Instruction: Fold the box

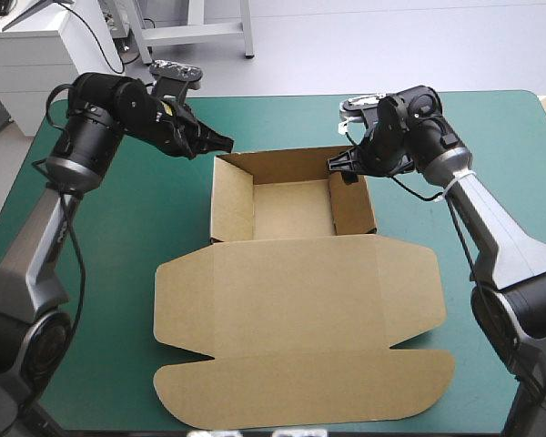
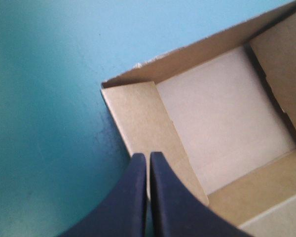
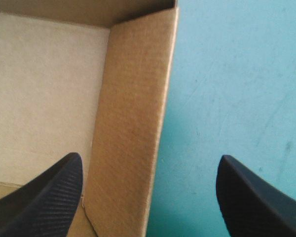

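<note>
Looks like the wall-setting step of the box (image 1: 296,291): four walls up as a shallow tray (image 1: 291,208) on the bench (image 1: 118,228), just under and between the two claws, with the lid (image 1: 300,309) lying flat behind them, toward the robot. Shows the left claw (image 2: 148,157) with fingers together in a narrow point, over the rim of the left wall (image 2: 143,123) near the far corner; cannot tell whether touching. Shows the right claw (image 3: 150,158) spread wide, astride the right wall (image 3: 133,123), one finger inside the tray, the other outside above the teal-green cover. Probably calls next for nipping or pressing that wall so the tucked panel seats, without bowing it. Plain brown corrugated board: matt, finely ribbed, stiff, sharply creased, with rounded lid corners. Smooth cover beneath.
</note>
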Action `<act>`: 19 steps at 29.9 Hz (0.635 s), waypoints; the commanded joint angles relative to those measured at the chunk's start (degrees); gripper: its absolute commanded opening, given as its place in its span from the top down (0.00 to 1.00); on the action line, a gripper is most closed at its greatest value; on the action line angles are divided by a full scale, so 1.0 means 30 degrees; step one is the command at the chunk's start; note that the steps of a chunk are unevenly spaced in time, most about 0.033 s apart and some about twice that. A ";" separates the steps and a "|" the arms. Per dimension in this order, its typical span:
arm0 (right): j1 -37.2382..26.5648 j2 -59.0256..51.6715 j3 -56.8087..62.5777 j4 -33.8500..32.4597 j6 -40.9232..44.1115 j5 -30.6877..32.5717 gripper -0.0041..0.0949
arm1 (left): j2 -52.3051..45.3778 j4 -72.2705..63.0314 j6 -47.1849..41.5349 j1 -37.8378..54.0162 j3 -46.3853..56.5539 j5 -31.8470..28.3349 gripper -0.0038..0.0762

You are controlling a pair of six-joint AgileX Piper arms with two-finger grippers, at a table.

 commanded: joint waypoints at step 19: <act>-0.0550 0.1885 0.1793 0.1530 -0.0522 -0.1520 0.25 | -1.1418 0.2518 0.1612 0.0019 1.6645 -0.2610 0.96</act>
